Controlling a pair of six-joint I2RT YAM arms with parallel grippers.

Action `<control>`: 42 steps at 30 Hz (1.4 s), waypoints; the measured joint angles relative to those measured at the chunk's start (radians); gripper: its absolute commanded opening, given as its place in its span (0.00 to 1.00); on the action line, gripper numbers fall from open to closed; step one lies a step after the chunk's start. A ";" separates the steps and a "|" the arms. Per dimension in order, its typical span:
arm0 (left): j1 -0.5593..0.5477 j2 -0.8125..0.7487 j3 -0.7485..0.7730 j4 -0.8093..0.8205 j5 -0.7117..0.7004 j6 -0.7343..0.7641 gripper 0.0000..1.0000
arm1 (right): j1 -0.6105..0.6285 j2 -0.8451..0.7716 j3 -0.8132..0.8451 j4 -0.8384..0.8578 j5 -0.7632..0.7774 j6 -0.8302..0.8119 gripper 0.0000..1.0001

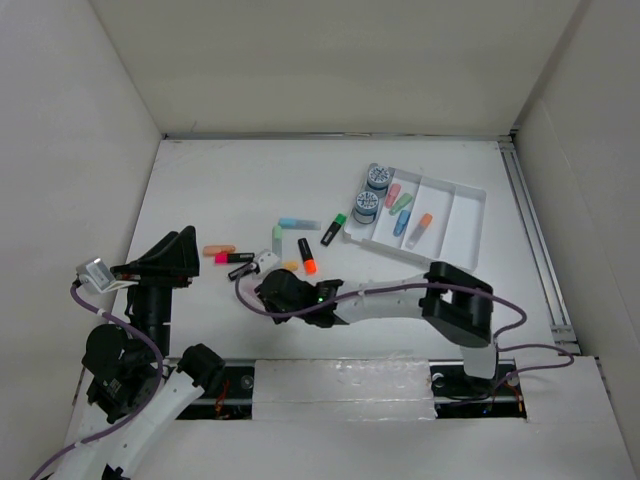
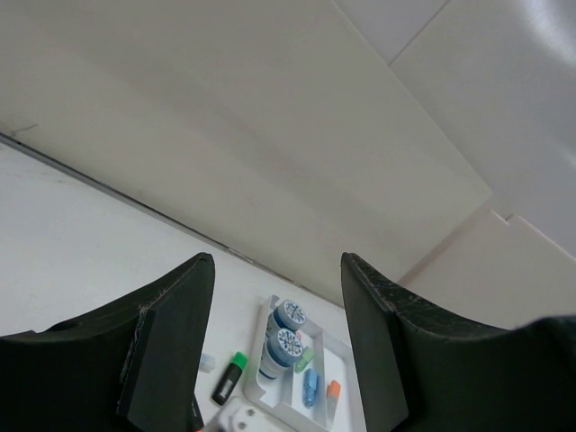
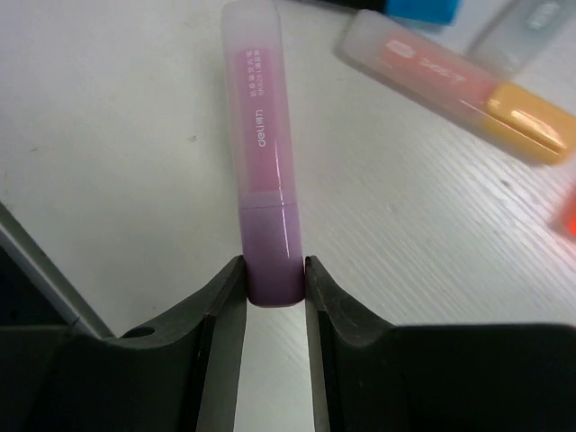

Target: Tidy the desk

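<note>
The tabletop (image 1: 240, 180) is the largest thing here, a matte white surface that fills the scene. White walls (image 1: 300, 70) close it on the left, far and right sides.

The right arm (image 1: 450, 300) reaches from its base at the near right across to the middle of the tabletop. The left arm (image 1: 130, 370) stands at the near left.

A white compartmented tray (image 1: 455, 215) lies at the far right. Two round blue-topped containers (image 1: 378, 177) stand in its left end. A few small highlighters (image 1: 402, 222) lie in the compartments to their right.

The left tool (image 2: 277, 270) is raised above the tabletop with its fingers partly open and nothing between them.

The right tool (image 3: 273, 270) is low over the tabletop and pinches the near end of a purple highlighter (image 3: 256, 135). The highlighter's clear barrel points away from the tool.

More highlighters are scattered on the tabletop between the two tools and the tray. Among them are a light blue one (image 1: 298, 223) and a black one with a green end (image 1: 334, 229). An orange highlighter with a clear barrel (image 3: 459, 76) lies near the purple one, apart from it.
</note>
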 measured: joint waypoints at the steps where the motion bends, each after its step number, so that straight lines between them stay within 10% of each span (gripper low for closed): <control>1: 0.000 0.000 0.000 0.000 0.000 0.000 0.54 | -0.007 -0.043 -0.047 0.022 0.007 0.012 0.18; 7: 0.000 0.000 0.000 0.000 0.005 0.000 0.54 | -0.150 -0.344 -0.301 0.168 0.039 0.133 0.19; 21: 0.000 0.001 0.000 0.001 0.034 0.000 0.54 | -0.952 -0.717 -0.676 0.287 0.011 0.547 0.20; 25: 0.000 0.002 0.000 0.001 0.041 0.000 0.54 | -1.065 -0.662 -0.682 0.298 -0.069 0.597 0.41; 29: 0.000 0.002 0.000 0.001 0.044 0.001 0.54 | -1.111 -0.590 -0.668 0.302 -0.126 0.620 0.71; 32: 0.000 0.002 0.000 0.001 0.044 0.000 0.54 | -1.107 -0.598 -0.668 0.299 -0.135 0.625 0.72; 37: 0.000 0.006 0.000 0.001 0.045 0.001 0.54 | -0.948 -0.657 -0.668 0.352 -0.129 0.606 0.13; 39: 0.000 0.011 0.000 0.001 0.045 0.000 0.54 | -0.839 -0.652 -0.660 0.386 -0.136 0.582 0.11; 42: 0.000 0.017 0.000 0.001 0.045 0.001 0.54 | -0.645 -0.540 -0.558 0.360 -0.106 0.530 0.35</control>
